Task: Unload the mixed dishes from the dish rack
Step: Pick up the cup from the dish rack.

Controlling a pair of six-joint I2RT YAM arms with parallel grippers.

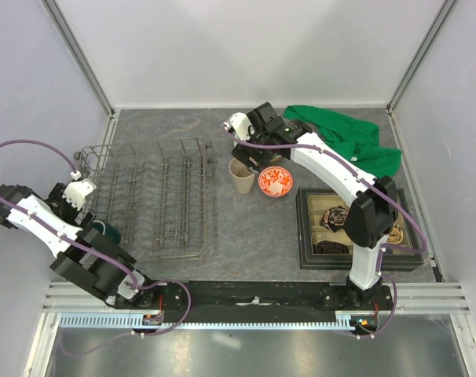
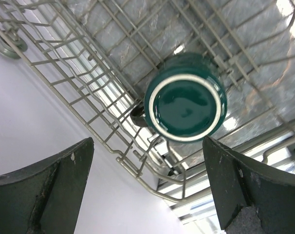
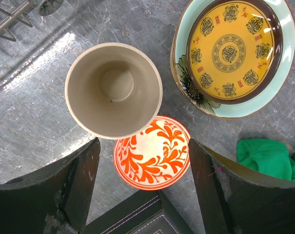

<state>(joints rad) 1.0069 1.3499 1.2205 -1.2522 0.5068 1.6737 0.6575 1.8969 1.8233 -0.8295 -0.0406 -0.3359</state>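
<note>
From above, the dish rack (image 1: pixel 155 196) sits at left, the dark green mug (image 1: pixel 106 229) at its near-left corner; the plain beige cup (image 1: pixel 240 177) and red-and-white patterned bowl (image 1: pixel 275 183) stand just right of it. Left wrist view: the left gripper (image 2: pixel 147 146), spread wide and empty, faces the mug. Right wrist view: the right gripper (image 3: pixel 144 144), parted and empty, hovers over cup and bowl.

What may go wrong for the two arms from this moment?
1. The dark green mug sits between wires of the dish rack; the open left gripper, closing on it, may catch a wire.
2. The open right gripper hangs over the beige cup and the red-and-white bowl, which stand close together; a low sideways move might tip the cup.
</note>
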